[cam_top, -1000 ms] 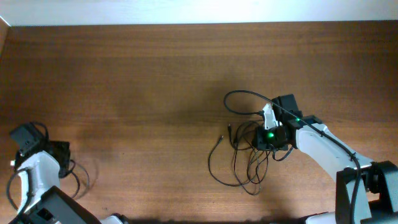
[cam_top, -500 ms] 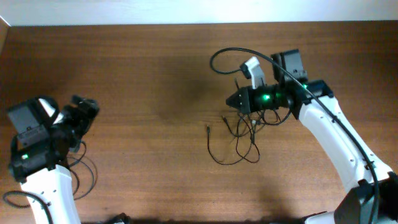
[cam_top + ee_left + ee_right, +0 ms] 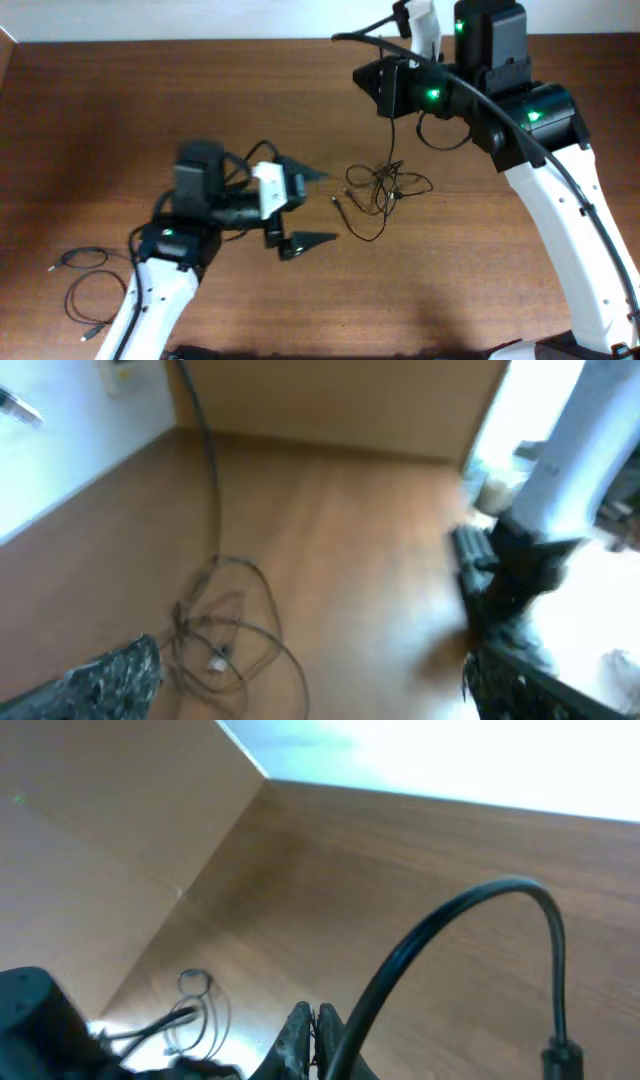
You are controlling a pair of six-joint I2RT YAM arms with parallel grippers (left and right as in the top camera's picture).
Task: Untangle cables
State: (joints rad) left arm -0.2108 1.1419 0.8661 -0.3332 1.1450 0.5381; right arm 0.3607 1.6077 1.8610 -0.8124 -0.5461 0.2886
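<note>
While aloft, right fingers [image 3: 297, 1038] tight on the cables [image 3: 386, 186]; left fingers [image 3: 308, 240] wide apart.

Robot lab bench; two white arms [image 3: 555, 200] at wood table [image 3: 150, 100]; plain white wall [image 3: 60, 460] beside.

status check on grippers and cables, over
Left gripper open, beside tangle. Right gripper shut on strand, raised above tangle. One loose cable lies apart, far left. Nothing blocking.
</note>
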